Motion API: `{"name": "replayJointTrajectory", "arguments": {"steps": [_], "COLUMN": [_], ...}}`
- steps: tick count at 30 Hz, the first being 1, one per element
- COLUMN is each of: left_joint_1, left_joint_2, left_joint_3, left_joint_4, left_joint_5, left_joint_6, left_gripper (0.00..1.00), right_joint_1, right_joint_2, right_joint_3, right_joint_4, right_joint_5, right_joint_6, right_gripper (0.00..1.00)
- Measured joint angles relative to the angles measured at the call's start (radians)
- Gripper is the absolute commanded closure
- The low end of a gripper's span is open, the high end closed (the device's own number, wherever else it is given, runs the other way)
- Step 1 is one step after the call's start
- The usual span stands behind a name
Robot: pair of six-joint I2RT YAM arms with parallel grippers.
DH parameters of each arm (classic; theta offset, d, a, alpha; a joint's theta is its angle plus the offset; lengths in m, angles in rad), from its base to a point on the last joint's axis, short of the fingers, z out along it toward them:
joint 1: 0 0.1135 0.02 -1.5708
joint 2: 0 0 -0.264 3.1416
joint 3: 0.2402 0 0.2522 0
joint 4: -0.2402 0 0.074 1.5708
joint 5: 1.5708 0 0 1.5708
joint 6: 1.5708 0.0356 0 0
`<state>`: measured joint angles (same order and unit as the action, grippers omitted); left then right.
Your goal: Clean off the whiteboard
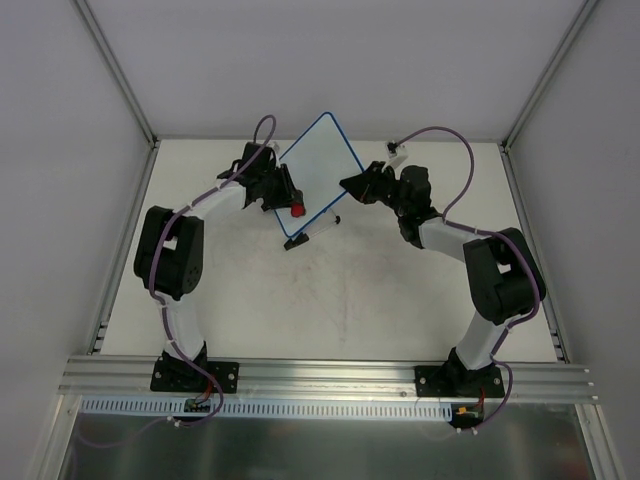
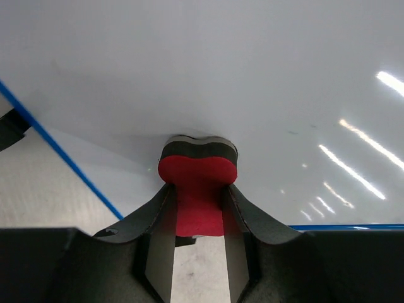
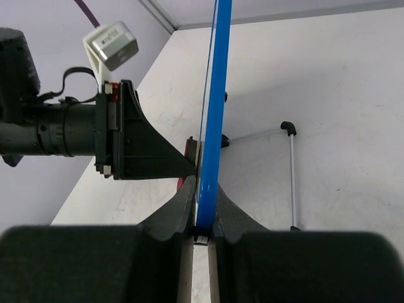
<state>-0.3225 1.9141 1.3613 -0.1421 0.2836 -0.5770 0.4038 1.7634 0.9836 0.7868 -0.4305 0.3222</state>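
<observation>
The whiteboard (image 1: 318,165), white with a thin blue frame, stands tilted at the back middle of the table. My right gripper (image 1: 350,184) is shut on its right edge; the right wrist view shows the blue frame (image 3: 213,113) clamped edge-on between my fingers. My left gripper (image 1: 290,203) is shut on the red bone-shaped eraser (image 1: 297,209). In the left wrist view the eraser (image 2: 197,183) presses its dark felt face against the white board surface (image 2: 240,76) near the lower blue edge. No scribbles show on the board.
The board's wire stand with black feet (image 3: 291,164) rests on the table behind the board; it also shows in the top view (image 1: 312,232). Grey walls enclose the table on three sides. A metal rail (image 1: 330,375) runs along the near edge.
</observation>
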Motion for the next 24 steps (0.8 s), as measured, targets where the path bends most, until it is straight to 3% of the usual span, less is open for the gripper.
{"name": "replayJointTrajectory", "arguments": {"steps": [11, 24], "left_joint_1": [-0.048, -0.055], "left_joint_2": [0.043, 0.05], "left_joint_3": [0.211, 0.27], "left_joint_4": [-0.049, -0.057], "left_joint_5": [0.056, 0.062], "left_joint_6": [0.065, 0.078], "left_gripper": [1.0, 1.0], "right_joint_1": [-0.001, -0.001], "right_joint_2": [0.004, 0.004], "right_joint_3": [0.0, 0.0], "right_joint_4": [-0.006, -0.019], "right_joint_5": [-0.002, -0.024], "right_joint_6": [0.008, 0.026], "right_gripper": [1.0, 1.0]}}
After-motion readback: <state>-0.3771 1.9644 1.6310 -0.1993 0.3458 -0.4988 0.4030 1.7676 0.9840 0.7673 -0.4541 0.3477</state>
